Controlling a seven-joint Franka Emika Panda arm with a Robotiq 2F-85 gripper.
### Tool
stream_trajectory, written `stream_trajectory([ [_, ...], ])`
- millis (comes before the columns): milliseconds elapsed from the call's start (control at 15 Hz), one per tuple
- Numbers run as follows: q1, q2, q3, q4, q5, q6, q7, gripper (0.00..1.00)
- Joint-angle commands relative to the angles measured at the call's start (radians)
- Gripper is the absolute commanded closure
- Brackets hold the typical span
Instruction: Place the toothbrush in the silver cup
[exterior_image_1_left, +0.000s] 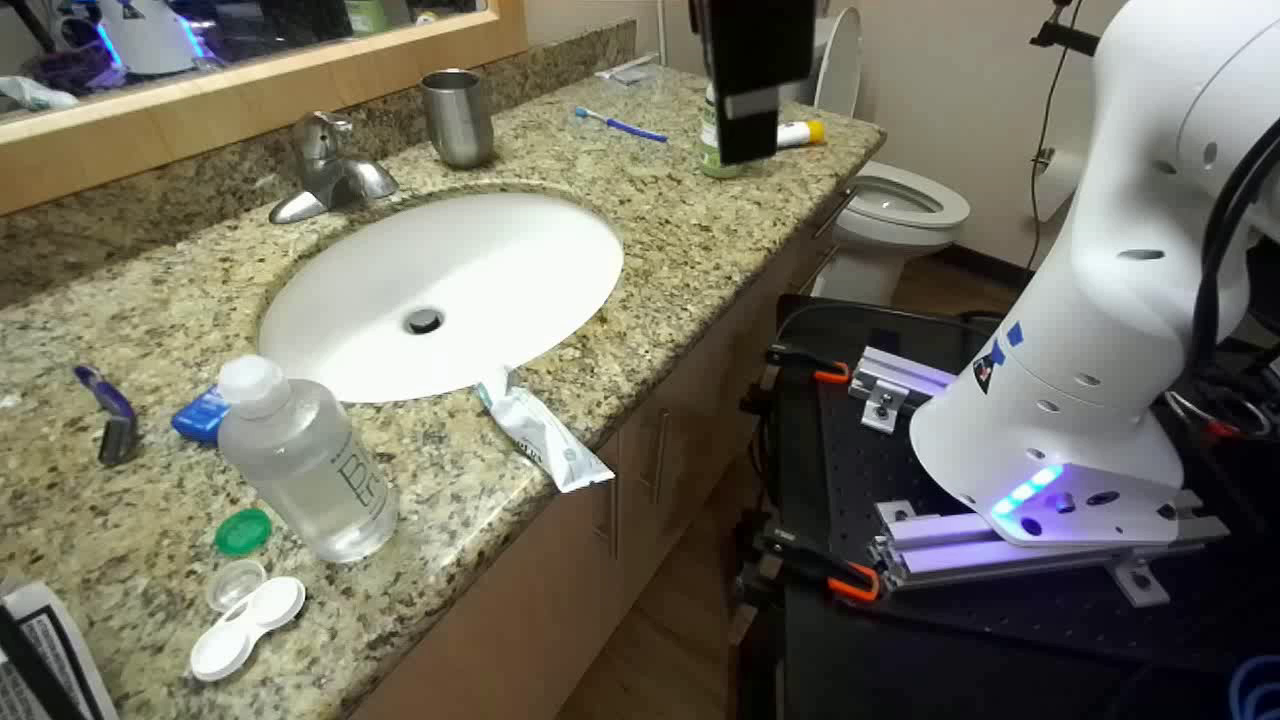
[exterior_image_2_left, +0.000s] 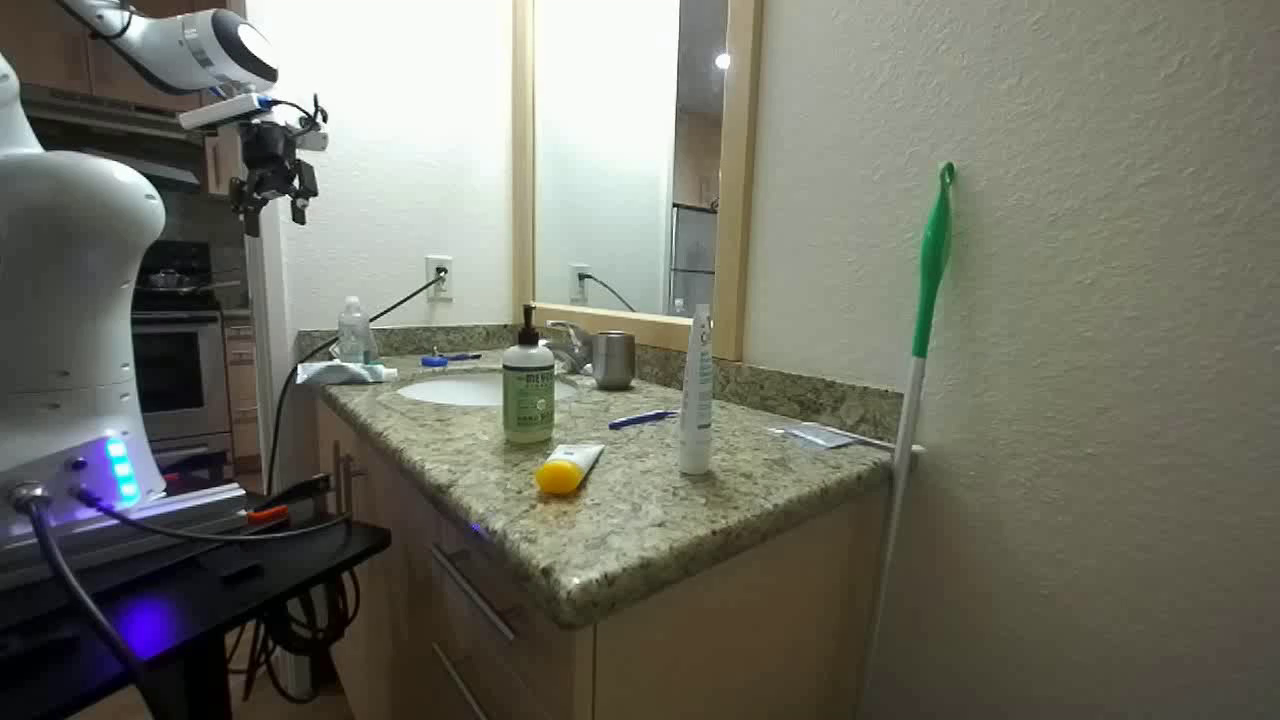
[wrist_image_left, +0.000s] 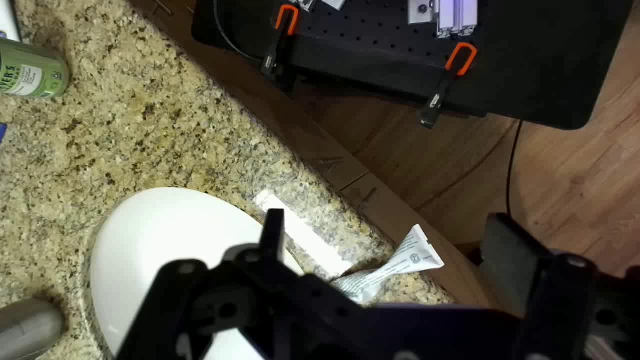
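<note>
The toothbrush (exterior_image_1_left: 622, 125) is a slim stick with a light-blue head and darker blue handle. It lies flat on the counter beyond the sink and also shows in an exterior view (exterior_image_2_left: 643, 418). In the wrist view only a small blue tip (wrist_image_left: 2, 131), apparently its handle, shows at the left edge. The silver cup (exterior_image_1_left: 458, 118) stands upright beside the faucet, in both exterior views (exterior_image_2_left: 613, 360). Part of it shows in the wrist view (wrist_image_left: 30, 325). My gripper (exterior_image_2_left: 275, 215) is open and empty, high above the counter's front side, apart from both. Its fingers (wrist_image_left: 390, 230) are spread wide.
A green soap bottle (exterior_image_2_left: 528, 390), a yellow-capped tube (exterior_image_2_left: 568, 470) and an upright white tube (exterior_image_2_left: 696, 400) stand or lie near the toothbrush. The sink (exterior_image_1_left: 440, 290), faucet (exterior_image_1_left: 325, 170), toothpaste tube (exterior_image_1_left: 545, 430), clear bottle (exterior_image_1_left: 310, 470), razor (exterior_image_1_left: 108, 415) and lens case (exterior_image_1_left: 247, 628) are also on the counter.
</note>
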Motion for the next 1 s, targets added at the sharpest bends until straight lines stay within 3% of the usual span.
stream_trajectory([
  [0,0.028,0.005,-0.023,0.002,-0.01,-0.003,0.012,0.0],
  [133,-0.012,0.003,-0.057,-0.019,-0.026,0.105,0.043,0.0],
  [733,-0.251,-0.02,-0.489,0.003,-0.034,0.466,-0.118,0.0],
  [933,-0.309,0.052,-0.637,0.107,0.051,0.463,-0.179,0.0],
])
